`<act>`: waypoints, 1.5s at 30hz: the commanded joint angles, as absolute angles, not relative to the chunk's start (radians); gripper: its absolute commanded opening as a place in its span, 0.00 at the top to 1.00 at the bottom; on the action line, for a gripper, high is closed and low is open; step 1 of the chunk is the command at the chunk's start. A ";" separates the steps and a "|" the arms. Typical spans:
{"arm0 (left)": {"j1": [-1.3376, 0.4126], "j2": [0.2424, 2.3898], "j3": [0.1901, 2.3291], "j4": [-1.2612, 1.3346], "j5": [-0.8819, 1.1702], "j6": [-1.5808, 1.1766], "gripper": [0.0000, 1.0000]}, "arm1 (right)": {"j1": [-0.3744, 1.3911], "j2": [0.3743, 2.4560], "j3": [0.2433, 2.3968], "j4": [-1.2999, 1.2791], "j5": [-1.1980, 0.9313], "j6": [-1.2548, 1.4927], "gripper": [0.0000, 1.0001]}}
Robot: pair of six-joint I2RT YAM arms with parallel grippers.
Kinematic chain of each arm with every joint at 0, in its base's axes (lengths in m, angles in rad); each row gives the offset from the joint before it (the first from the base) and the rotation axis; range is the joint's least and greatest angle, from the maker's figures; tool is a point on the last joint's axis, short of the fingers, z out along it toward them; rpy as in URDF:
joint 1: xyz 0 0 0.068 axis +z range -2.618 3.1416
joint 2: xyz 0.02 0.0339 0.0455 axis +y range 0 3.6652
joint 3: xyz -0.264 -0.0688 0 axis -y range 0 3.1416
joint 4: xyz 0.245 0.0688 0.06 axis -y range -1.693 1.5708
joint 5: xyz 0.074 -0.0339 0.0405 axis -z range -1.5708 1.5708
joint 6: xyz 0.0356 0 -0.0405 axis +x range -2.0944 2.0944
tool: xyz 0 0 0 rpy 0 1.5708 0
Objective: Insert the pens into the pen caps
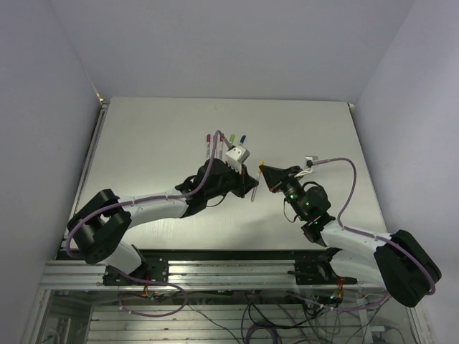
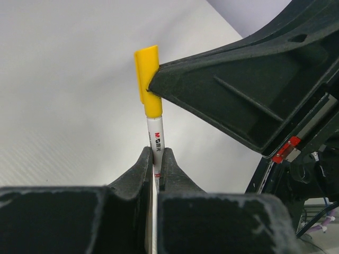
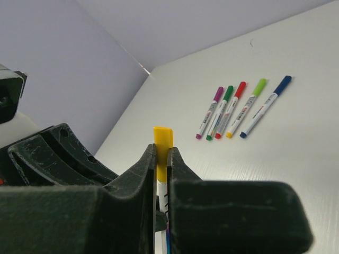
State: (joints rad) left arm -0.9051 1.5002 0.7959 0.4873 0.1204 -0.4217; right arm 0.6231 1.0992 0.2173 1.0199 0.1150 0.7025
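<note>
My left gripper [image 2: 156, 159] is shut on a whitish pen [image 2: 155, 135] and holds it above the table. A yellow cap [image 2: 148, 79] sits on that pen's end. My right gripper [image 3: 162, 156] is shut on this yellow cap [image 3: 162, 137], with the pen's white barrel [image 3: 161, 191] running down between its fingers. In the top view the two grippers meet at mid-table, left [image 1: 252, 188] and right [image 1: 264, 172], with the cap [image 1: 262, 163] between them. Several capped pens [image 3: 238, 108] lie side by side on the table, with magenta, green, red, light green and blue caps.
The row of lying pens [image 1: 224, 140] is just beyond the left gripper in the top view. White walls close the table [image 1: 158, 143] on three sides. A purple cable [image 1: 337, 163] loops off the right wrist.
</note>
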 commanded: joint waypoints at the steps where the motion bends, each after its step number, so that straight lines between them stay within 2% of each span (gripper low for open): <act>1: -0.901 1.478 0.900 0.668 0.059 -0.386 0.93 | 0.668 1.135 0.216 0.797 0.039 0.674 1.00; 18: -0.882 1.455 0.930 0.642 -0.017 -0.309 0.93 | 0.771 1.214 0.272 0.642 0.128 0.642 1.00; 30: -0.873 1.455 0.936 0.657 -0.009 -0.311 0.93 | 0.805 1.268 0.282 0.642 0.131 0.653 1.00; 37: -0.870 1.457 0.923 0.647 -0.005 -0.314 0.93 | 0.806 1.256 0.289 0.647 0.162 0.655 1.00; 45: -0.871 1.477 0.896 0.620 -0.037 -0.309 0.93 | 0.805 1.159 0.333 0.542 0.299 0.652 0.99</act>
